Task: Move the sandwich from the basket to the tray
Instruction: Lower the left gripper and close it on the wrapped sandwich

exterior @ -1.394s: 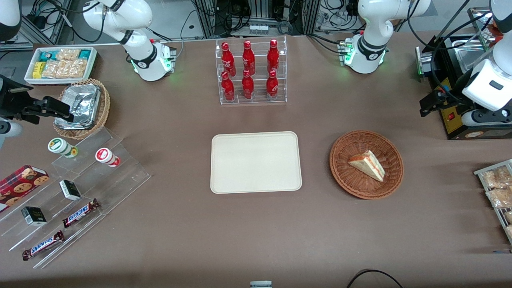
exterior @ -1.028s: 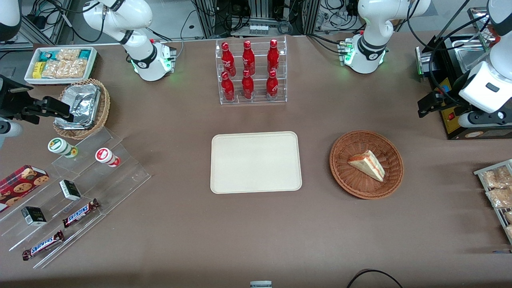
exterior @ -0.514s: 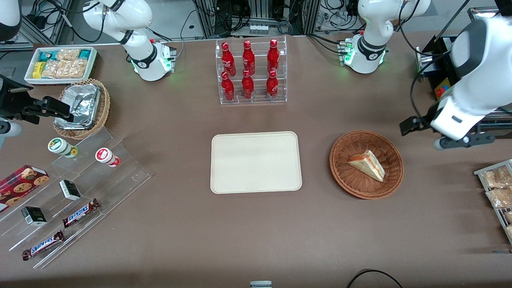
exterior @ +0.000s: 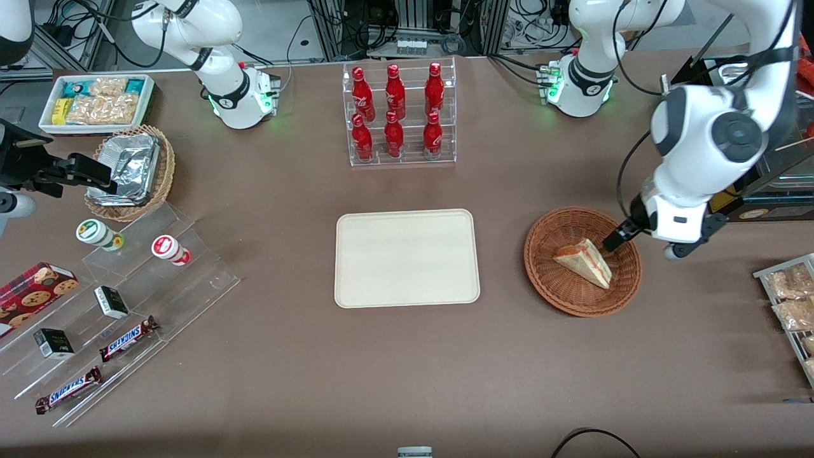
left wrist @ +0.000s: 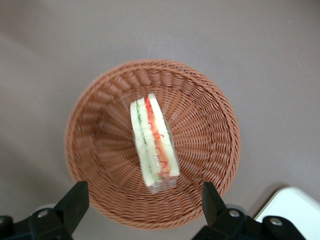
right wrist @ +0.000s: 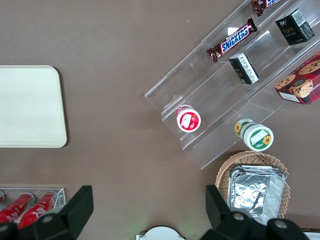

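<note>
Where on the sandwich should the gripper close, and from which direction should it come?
From straight above, closing across the two flat bread faces at mid-length. The sandwich rests on edge in the basket, filling stripes facing up, so the bread faces are the only parallel sides. The gripper hovers open above the basket rim, its fingers spread wider than the wedge.

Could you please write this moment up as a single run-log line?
phase: approach | gripper: open, above basket | sandwich: in basket, ungrasped | tray: bare
</note>
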Robot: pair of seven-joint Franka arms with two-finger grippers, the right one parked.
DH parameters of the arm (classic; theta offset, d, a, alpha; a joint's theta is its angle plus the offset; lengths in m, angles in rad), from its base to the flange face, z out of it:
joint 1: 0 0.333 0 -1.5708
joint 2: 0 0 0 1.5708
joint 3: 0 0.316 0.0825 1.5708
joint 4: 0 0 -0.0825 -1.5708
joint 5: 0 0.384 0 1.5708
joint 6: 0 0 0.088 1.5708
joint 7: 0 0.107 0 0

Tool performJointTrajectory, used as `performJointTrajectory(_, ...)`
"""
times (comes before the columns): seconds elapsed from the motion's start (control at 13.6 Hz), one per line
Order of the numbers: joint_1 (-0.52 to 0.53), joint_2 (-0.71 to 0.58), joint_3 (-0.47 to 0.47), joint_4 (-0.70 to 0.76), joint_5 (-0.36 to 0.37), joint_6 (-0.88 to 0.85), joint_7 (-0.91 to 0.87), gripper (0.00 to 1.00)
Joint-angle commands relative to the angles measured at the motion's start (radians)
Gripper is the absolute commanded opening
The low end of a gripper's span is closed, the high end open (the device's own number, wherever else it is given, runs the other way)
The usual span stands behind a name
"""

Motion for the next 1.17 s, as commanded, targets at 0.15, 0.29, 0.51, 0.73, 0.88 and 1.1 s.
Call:
performJointTrajectory(0.15, -0.011, 0.090, -0.025, -0.023, 0.007, 0.069, -0.157, 1.00)
performJointTrajectory(0.29, -0.011, 0.122, -0.025, -0.030, 0.009, 0.080, -0.157, 1.00)
performJointTrajectory(0.51, -0.011, 0.183, -0.023, -0.030, 0.015, 0.129, -0.195, 1.00)
performJointTrajectory(0.73, -0.008, 0.217, -0.017, -0.027, 0.018, 0.150, -0.201, 0.98)
performJointTrajectory(0.88, -0.006, 0.228, -0.016, -0.020, 0.018, 0.170, -0.226, 0.50)
performJointTrajectory(1.1, -0.005, 0.228, -0.014, -0.012, 0.019, 0.172, -0.235, 0.00)
